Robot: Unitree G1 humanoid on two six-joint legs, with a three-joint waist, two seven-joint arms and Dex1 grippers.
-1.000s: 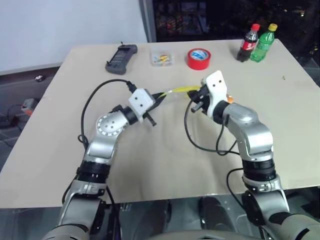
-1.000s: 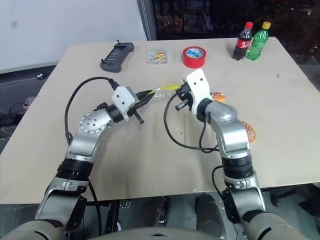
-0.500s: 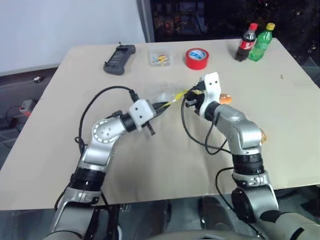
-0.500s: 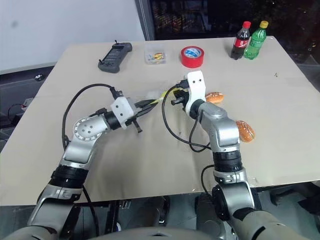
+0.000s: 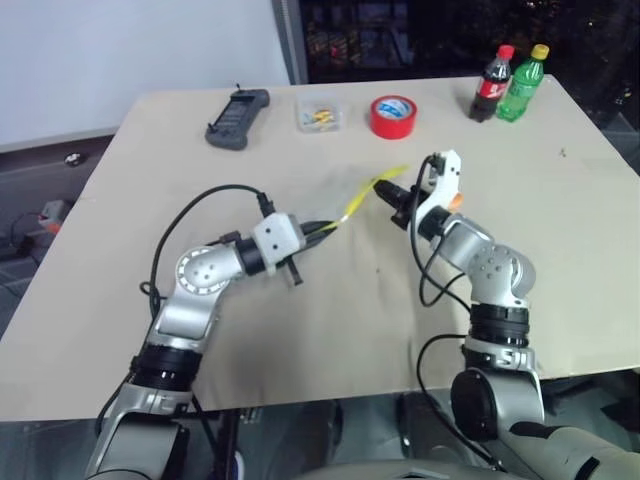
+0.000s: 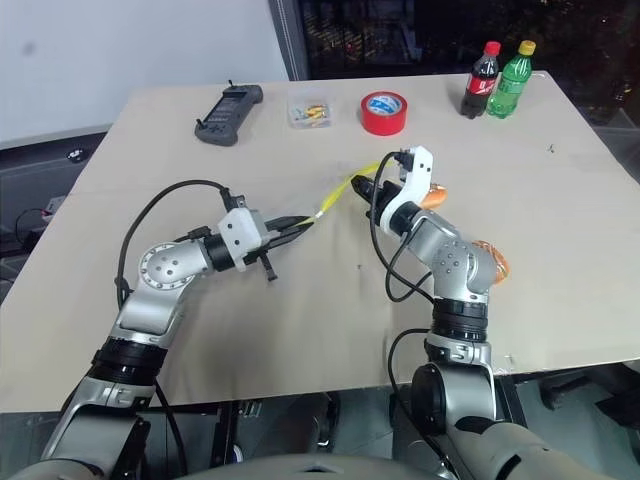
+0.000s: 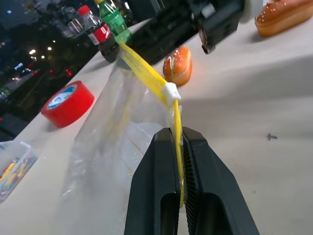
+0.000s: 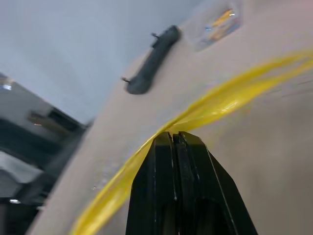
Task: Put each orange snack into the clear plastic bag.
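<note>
The clear plastic bag (image 7: 105, 147) hangs above the table between my two grippers, its yellow seal strip (image 5: 360, 196) stretched taut from one to the other. My left gripper (image 5: 322, 226) is shut on the strip's near end, beside the white slider (image 7: 170, 91). My right gripper (image 5: 391, 192) is shut at the strip (image 8: 210, 105), partway along it. One orange snack (image 6: 433, 196), with a pale middle, lies on the table just behind my right wrist. A second orange snack (image 6: 491, 262) lies beside my right forearm. Both snacks (image 7: 177, 65) sit outside the bag.
Along the table's far edge stand a black handheld controller (image 5: 240, 117), a small clear box of yellow bits (image 5: 322, 115), a red tape roll (image 5: 396, 116), a cola bottle (image 5: 493, 85) and a green bottle (image 5: 525, 82). Black cables loop from both wrists onto the table.
My right wrist has rolled over while keeping its hold. My left gripper has drawn back toward me, and the yellow strip now spans a longer, tauter line between the grippers.
</note>
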